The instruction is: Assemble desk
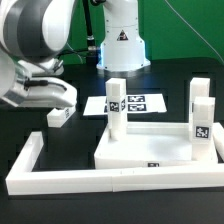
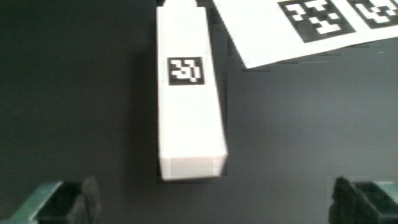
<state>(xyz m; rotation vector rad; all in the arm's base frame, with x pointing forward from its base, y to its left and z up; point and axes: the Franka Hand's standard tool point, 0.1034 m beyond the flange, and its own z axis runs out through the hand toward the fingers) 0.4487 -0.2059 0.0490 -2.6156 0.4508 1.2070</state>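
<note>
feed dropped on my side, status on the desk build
End effector open, empty, over loose leg lying flat. Desk top carries three upright legs. Marker board beside the loose leg, not blocking.

Desk top with three legs upright, one leg loose.
The desk top (image 1: 150, 152) lies inside the white border frame (image 1: 25, 165), three legs (image 1: 116, 108) standing on it. A fourth leg (image 1: 57, 117) lies on the black table (image 1: 180, 80) beneath the arm, beside the marker board (image 1: 140, 103).

The arm (image 1: 35, 40) has rounded white shells and dark grey joints; the pincer (image 2: 214, 198) has 2 black fingers (image 2: 63, 200).
</note>
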